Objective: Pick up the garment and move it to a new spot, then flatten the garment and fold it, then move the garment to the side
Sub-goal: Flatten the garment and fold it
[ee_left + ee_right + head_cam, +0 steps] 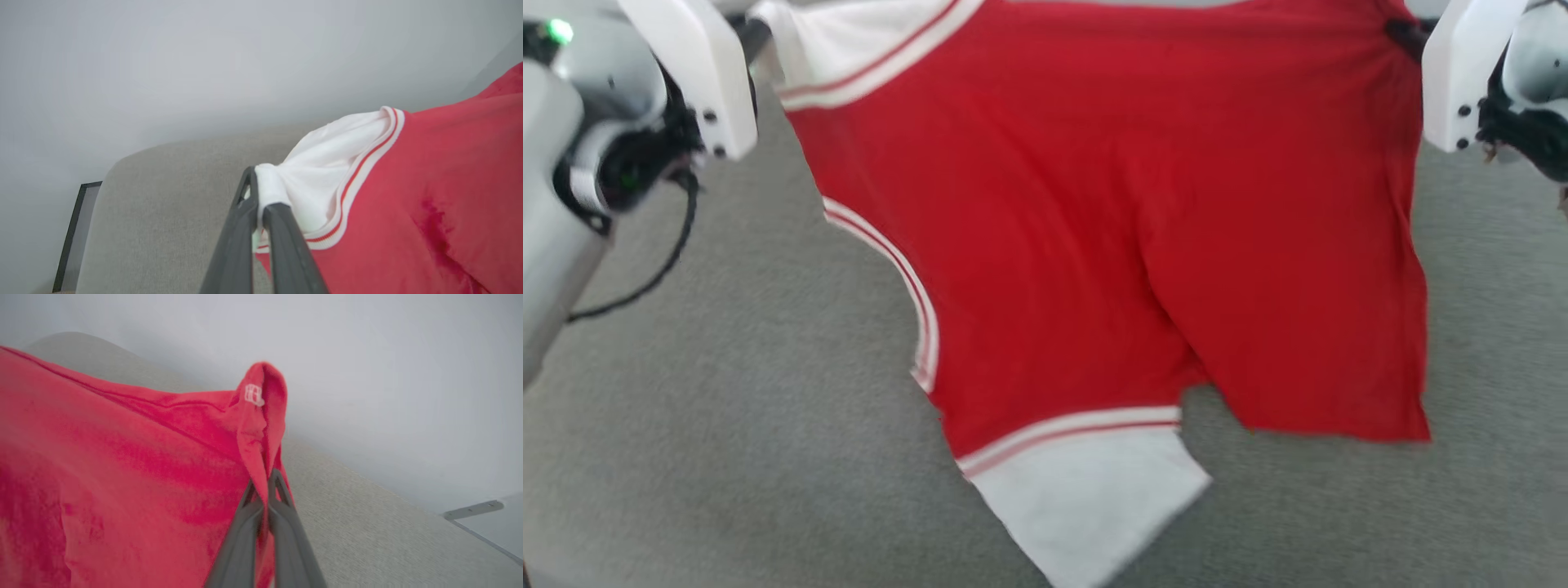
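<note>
The garment (pixel 1094 229), a red T-shirt with white sleeves and striped trim, hangs spread between my two arms above a grey cushion (pixel 727 425). Its lower white sleeve (pixel 1094 498) droops toward the cushion. My left gripper (pixel 259 194) is shut on the bunched end of the upper white sleeve (pixel 327 163); in the head view it sits at the top left (pixel 758 34). My right gripper (pixel 265 486) is shut on a red corner of the garment (pixel 261 416) that folds over its tips and carries a small white label; in the head view it is at the top right (pixel 1403 33).
Grey upholstery (pixel 367 522) runs under and behind the shirt, with a pale wall (pixel 204 61) beyond it. A black cable (pixel 662 261) loops off my left wrist. A dark-framed panel (pixel 73 232) stands beside the cushion, and a metal strip (pixel 474 509) lies past its far edge.
</note>
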